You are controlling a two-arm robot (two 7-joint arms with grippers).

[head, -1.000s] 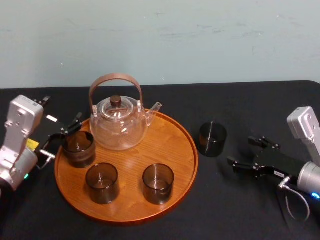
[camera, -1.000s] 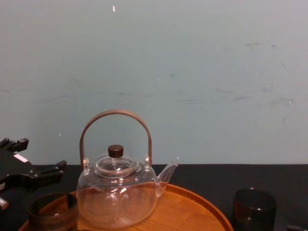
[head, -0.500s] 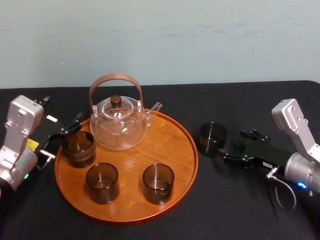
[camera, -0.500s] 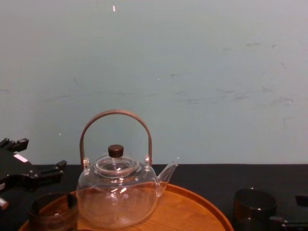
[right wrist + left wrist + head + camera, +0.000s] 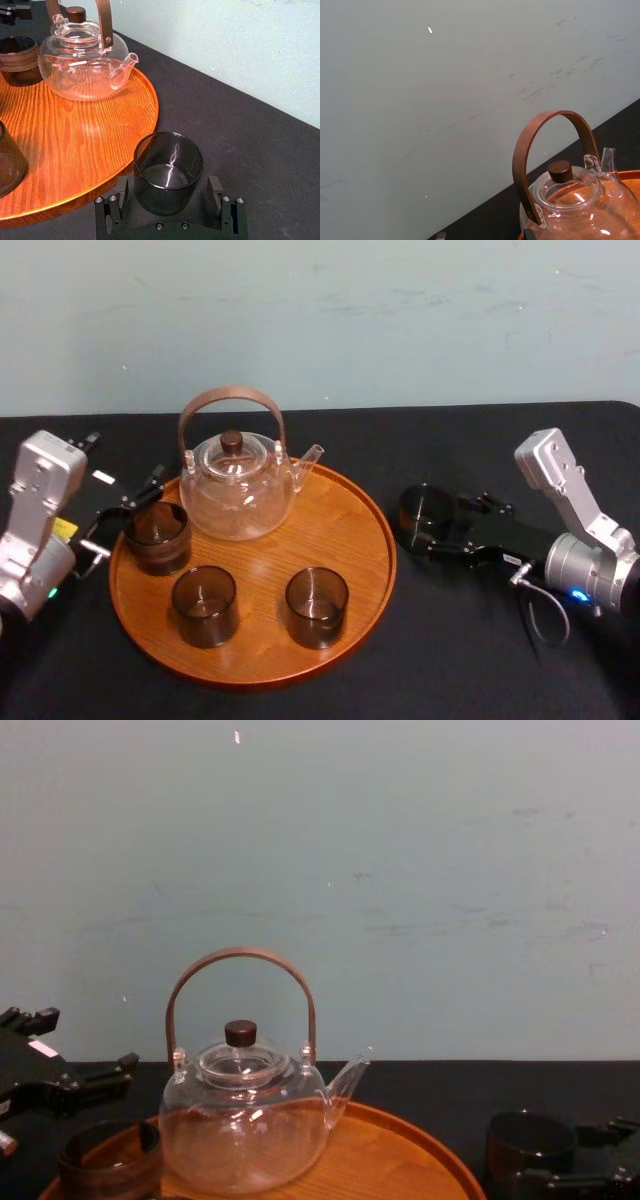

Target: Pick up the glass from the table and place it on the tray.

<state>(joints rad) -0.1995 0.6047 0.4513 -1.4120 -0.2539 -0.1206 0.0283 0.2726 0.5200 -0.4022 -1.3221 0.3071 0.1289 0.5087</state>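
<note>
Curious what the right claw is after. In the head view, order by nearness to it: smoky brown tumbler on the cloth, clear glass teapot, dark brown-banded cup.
1. Smoky brown tumbler, between the right gripper's open fingers.
2. Clear glass teapot, back of tray.
3. Dark brown-banded cup, tray's left.

Bare patch of tray (image 5: 350,525) beside glass (image 5: 424,515), teapot (image 5: 238,492) behind it, tumbler (image 5: 316,606) in front

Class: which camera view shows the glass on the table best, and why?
The right wrist view: the glass sits close, rim and base clear, between the right gripper's open fingers. The head view shows it small beside the tray; the chest view, side-on, at its lower edge.
</note>
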